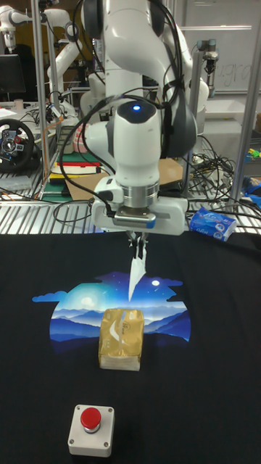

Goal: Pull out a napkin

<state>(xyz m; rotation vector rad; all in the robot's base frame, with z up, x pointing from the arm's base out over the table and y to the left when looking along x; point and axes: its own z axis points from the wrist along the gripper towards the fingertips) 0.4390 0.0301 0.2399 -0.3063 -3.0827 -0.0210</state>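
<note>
The end effector [137, 250] hangs above the black cloth-covered surface [217, 348], fingers pinched together on the upper end of a thin white paper napkin [134, 270]. The napkin dangles as a narrow point, its tip just above the yellow plastic-wrapped tissue pack [121, 338] lying flat on the blue landscape print [72, 315]; whether the tip is free of the pack's slot cannot be told. Judgement: the sheet is light, limp and tears easily, so a grip high on its bunched end suits; the pack is light too and may lift with it. A red push-button on a grey box [91, 428] sits nearer the camera, well apart.
</note>
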